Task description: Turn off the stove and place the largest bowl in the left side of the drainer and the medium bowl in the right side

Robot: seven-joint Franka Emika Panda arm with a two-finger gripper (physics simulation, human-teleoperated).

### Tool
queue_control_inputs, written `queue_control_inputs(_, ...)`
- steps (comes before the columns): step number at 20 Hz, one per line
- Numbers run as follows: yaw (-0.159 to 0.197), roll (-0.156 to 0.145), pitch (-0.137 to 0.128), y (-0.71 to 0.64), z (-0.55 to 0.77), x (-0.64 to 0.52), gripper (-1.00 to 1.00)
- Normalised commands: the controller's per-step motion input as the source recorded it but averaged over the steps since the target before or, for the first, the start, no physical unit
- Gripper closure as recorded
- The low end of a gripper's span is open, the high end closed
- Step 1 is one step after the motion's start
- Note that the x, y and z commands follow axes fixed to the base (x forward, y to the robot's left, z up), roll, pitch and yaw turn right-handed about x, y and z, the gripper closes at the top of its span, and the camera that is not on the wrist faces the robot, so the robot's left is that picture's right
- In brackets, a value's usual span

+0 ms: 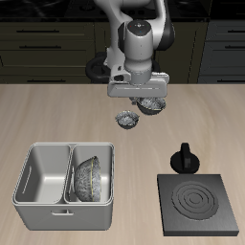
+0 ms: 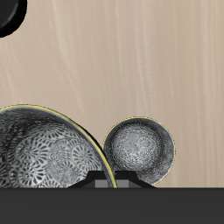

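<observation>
My gripper (image 1: 141, 99) hangs over the medium bowl (image 1: 151, 106), a shiny speckled bowl at the middle of the table that it partly hides. Its fingers show at the bottom of the wrist view, one on each side of the bowl's rim. In the wrist view the medium bowl (image 2: 44, 150) lies close below, and the tiny bowl (image 2: 138, 150) sits right beside it. The largest bowl (image 1: 91, 177) leans tilted in the drainer (image 1: 38, 191), in the compartment nearer the stove. The stove (image 1: 222, 218) sits at the table's front with its burner (image 1: 196, 201) dark, and its knob (image 1: 184, 159) stands just behind it.
The tiny bowl (image 1: 125, 120) rests a little nearer the front than the medium bowl. The drainer's other compartment (image 1: 48, 170) holds nothing. The black knob (image 2: 9, 13) shows at the wrist view's edge. Dark cabinets run behind the table.
</observation>
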Motion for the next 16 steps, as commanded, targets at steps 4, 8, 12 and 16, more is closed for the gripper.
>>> queue_control_inputs(4,0.029,-0.042,-0.016,-0.39,0.36,0.06,1.00)
queue_control_inputs(8,0.062,0.062,0.060,-0.23,0.22,0.16,1.00)
queue_control_inputs(12,0.060,0.017,-0.012,-0.30,0.41,0.09,1.00)
queue_control_inputs(16,-0.034,-0.013,0.075,-0.47,0.35,0.27,1.00)
